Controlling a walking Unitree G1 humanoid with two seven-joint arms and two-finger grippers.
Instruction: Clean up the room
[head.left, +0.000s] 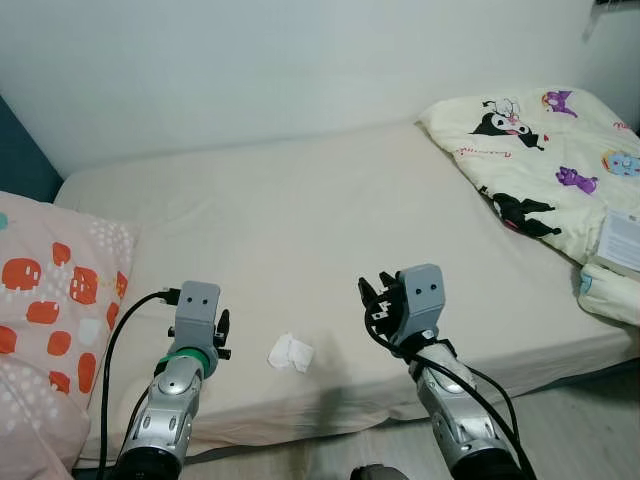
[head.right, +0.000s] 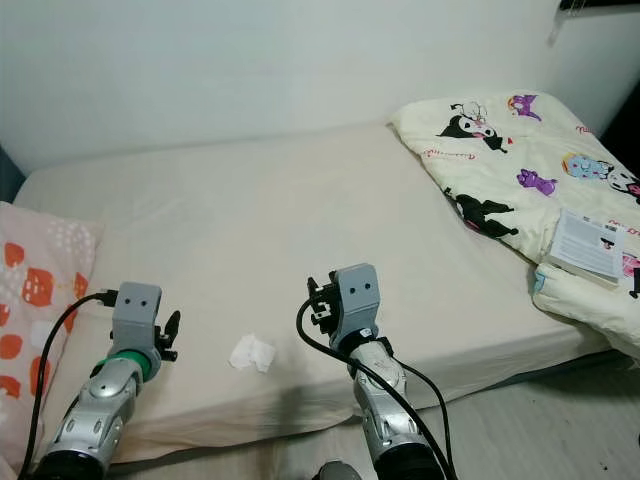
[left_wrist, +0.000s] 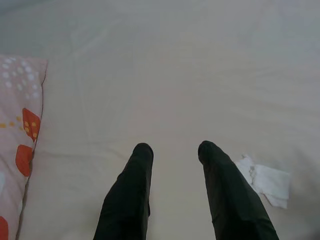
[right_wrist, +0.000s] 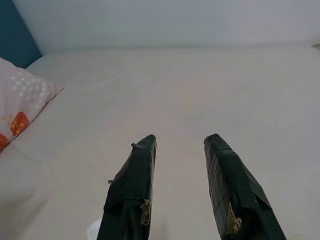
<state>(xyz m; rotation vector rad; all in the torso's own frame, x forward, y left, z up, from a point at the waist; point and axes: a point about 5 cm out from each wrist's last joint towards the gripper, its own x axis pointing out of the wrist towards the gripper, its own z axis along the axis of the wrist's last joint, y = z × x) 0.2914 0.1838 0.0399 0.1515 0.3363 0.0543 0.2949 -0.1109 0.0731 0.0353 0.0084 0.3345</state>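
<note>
While its two black fingers stand apart, the left gripper (left_wrist: 172, 155) hovers over the cream bed (head.left: 330, 220), just beside a crumpled white tissue (head.left: 290, 352). Across the tissue, the right gripper (right_wrist: 180, 142) is likewise spread. A patterned pillow (head.left: 50, 300) lies at the left, a cartoon-print blanket (head.left: 545, 160) at the right.

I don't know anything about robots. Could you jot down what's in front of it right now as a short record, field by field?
Place: a bed with a cream sheet, against a pale wall
Litter: crumpled white tissue near the bed's front edge, between the two arms
Left gripper: open, over the sheet beside the tissue, holding nothing
Right gripper: open, above the sheet, holding nothing
Robot's left: pink pillow with orange patches
Robot's right: cartoon-print quilt with a book on it
</note>
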